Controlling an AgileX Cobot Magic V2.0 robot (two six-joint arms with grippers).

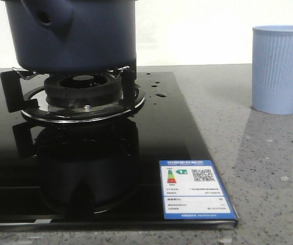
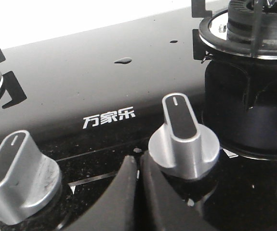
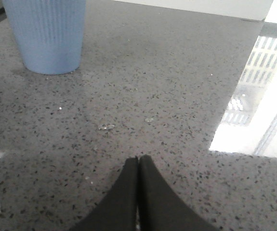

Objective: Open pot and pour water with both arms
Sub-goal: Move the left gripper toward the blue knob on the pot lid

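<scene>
Pot [image 1: 77,33] sits on the burner stand at the hob's [image 1: 85,168] right; nearer, the left gripper [image 2: 138,166], jaws pressed together, hovers by a silver knob [image 2: 184,144]. Water [image 1: 160,94] beads near the hob's right edge. Right gripper [image 3: 138,166], jaws closed, hangs over bare worktop [image 3: 167,96]; farther off stands a pale cup [image 1: 280,69].

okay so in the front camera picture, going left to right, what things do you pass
pot sitting on the burner grate → water drops on the black glass stove top → energy label sticker → pale blue ribbed cup on the grey speckled counter.
</scene>
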